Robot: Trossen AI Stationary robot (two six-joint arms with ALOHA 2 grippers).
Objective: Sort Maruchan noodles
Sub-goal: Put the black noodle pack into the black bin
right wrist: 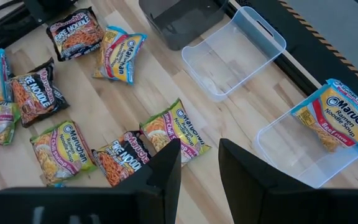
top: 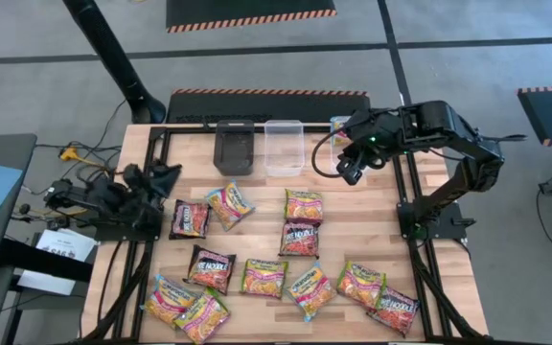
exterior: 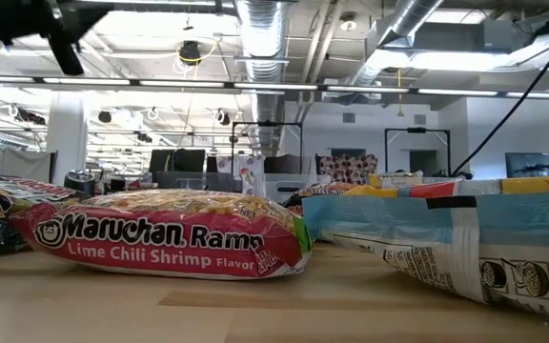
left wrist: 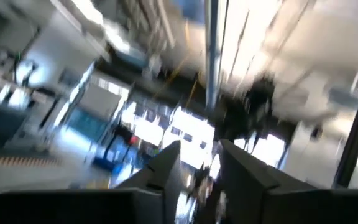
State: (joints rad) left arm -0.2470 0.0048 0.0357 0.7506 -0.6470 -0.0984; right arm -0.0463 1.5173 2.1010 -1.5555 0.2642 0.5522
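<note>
Several Maruchan noodle packets point(top: 264, 278) lie flat on the wooden table point(top: 353, 240), some dark point(top: 190, 218), some orange and green point(top: 304, 205). One blue-edged packet point(right wrist: 340, 118) leans inside a clear tub point(right wrist: 291, 149) at the far right. My right gripper point(right wrist: 199, 163) hangs open above the table's far right part point(top: 351, 171), near that tub, with nothing between its fingers. My left gripper point(left wrist: 201, 171) is open at the table's left edge point(top: 164, 177), tipped upward toward the room and holding nothing.
A black tub point(top: 235, 149) and a second clear tub point(top: 284, 146) stand side by side at the far edge. Black frame rails point(top: 415, 220) run along both sides of the table. In the low view a Lime Chili Shrimp packet point(exterior: 160, 243) lies close to the camera.
</note>
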